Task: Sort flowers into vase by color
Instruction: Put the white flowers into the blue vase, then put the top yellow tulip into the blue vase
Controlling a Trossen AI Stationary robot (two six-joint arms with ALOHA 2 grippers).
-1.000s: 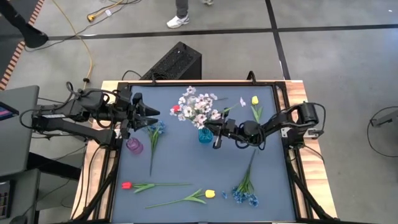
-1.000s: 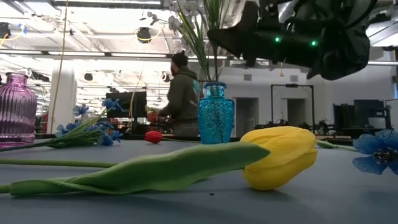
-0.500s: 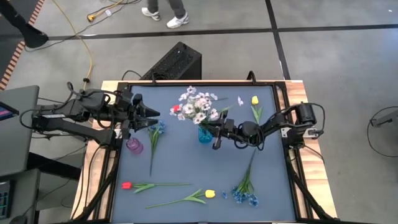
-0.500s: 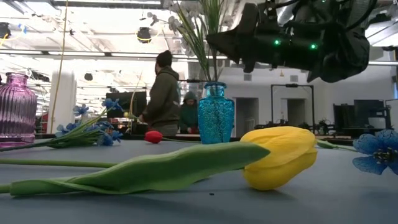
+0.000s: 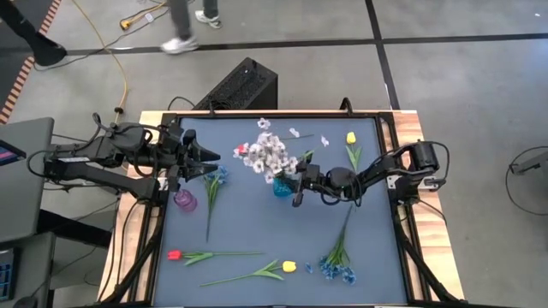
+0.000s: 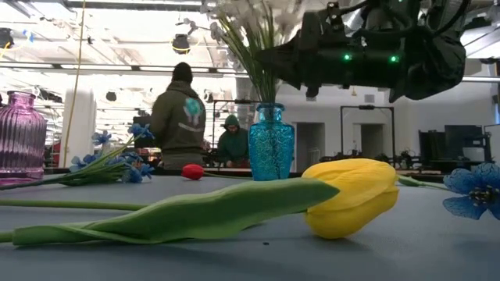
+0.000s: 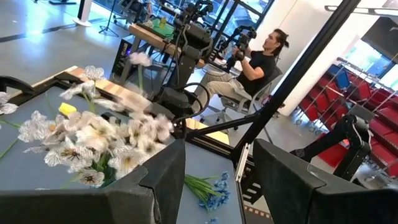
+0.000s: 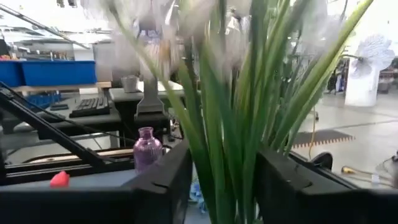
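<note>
The right gripper (image 5: 299, 182) hangs right above the small teal glass vase (image 5: 282, 186), and its two dark fingers (image 8: 163, 186) stand apart with the green stems of the white blossom spray (image 5: 271, 157) running up between them. The stems look loose in that gap, not squeezed, so I think this is the letting-go step: the white flowers are already standing in the teal vase and leaning over a bit. The left gripper (image 5: 208, 157) waits on the far side of the white flowers from the right jaws, well above the ribbed purple glass vase (image 5: 185, 200), with its jaws part way open and nothing in them. A blue blossom spray (image 5: 213, 184) lies well below the left jaws. Near the right arm lie another blue blossom spray (image 5: 337, 265) and a small yellow tulip (image 5: 350, 139). Farther from both jaws rest a red tulip (image 5: 175, 255) and a second yellow tulip (image 5: 289, 267). Next, the right gripper should lift away slowly so it does not drag the stems out, then go for another flower.
</note>
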